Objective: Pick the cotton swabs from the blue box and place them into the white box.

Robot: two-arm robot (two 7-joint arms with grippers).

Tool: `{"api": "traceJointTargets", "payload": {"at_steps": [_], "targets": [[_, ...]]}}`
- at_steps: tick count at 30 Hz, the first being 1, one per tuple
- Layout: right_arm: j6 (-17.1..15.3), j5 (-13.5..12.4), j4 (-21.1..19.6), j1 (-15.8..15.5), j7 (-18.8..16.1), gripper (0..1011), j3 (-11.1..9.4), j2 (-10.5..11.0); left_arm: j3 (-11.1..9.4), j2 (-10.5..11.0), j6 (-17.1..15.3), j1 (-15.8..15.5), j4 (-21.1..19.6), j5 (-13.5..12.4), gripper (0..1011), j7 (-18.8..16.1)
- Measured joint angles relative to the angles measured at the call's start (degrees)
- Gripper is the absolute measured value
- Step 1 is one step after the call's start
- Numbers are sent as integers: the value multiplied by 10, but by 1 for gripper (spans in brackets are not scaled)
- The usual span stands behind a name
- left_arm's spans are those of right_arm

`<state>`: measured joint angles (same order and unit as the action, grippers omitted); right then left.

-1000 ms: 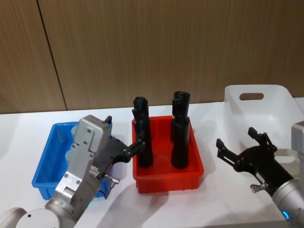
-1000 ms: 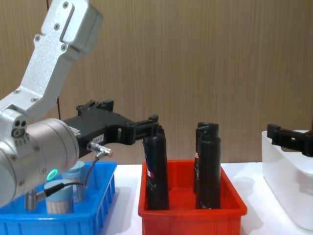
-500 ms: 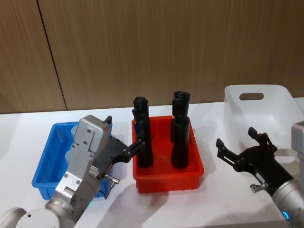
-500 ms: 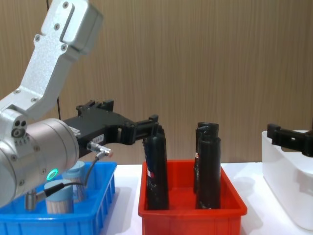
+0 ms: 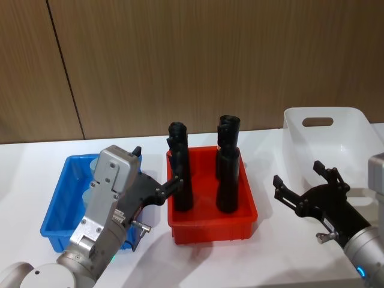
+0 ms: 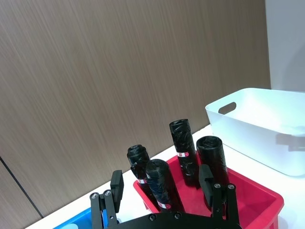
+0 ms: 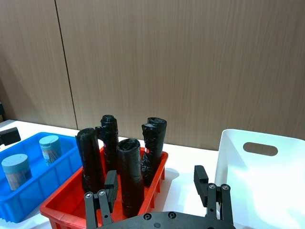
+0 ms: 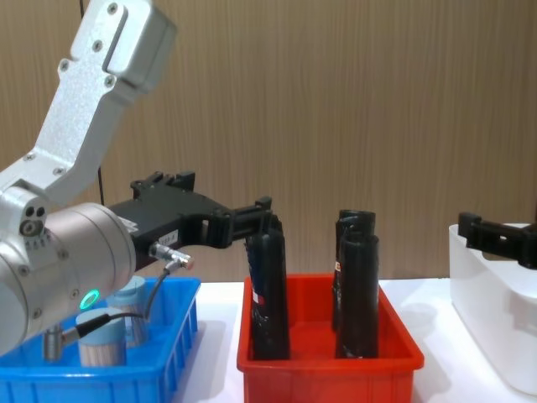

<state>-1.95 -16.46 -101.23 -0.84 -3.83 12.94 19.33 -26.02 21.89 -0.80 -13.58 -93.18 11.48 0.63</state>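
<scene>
Blue box [image 5: 54,210] on the left of the white table [image 5: 270,252] holds two tubs of cotton swabs [image 7: 16,171], both upright with lids on. The left gripper [image 5: 156,167] hangs over that box's edge beside the red bin [image 5: 210,229], fingers spread wide with nothing between them. Over on the right, the right gripper [image 5: 298,174] hovers low between the red bin, with its four black tubes [image 5: 227,180], and the white box [image 5: 354,129], jaws wide apart too and empty.
</scene>
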Motion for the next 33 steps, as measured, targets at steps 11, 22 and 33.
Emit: {"api": "traceJointTargets", "payload": {"at_steps": [11,22,33], "targets": [[0,0,0,0,0,1002,0,0,0,0,0,0,0,0,1000,0],[0,0,0,0,0,1002,0,0,6,2,1,1,1,6,1000,-1],[0,0,0,0,0,1002,0,0,18,6,-8,2,1,29,1000,-16]]}}
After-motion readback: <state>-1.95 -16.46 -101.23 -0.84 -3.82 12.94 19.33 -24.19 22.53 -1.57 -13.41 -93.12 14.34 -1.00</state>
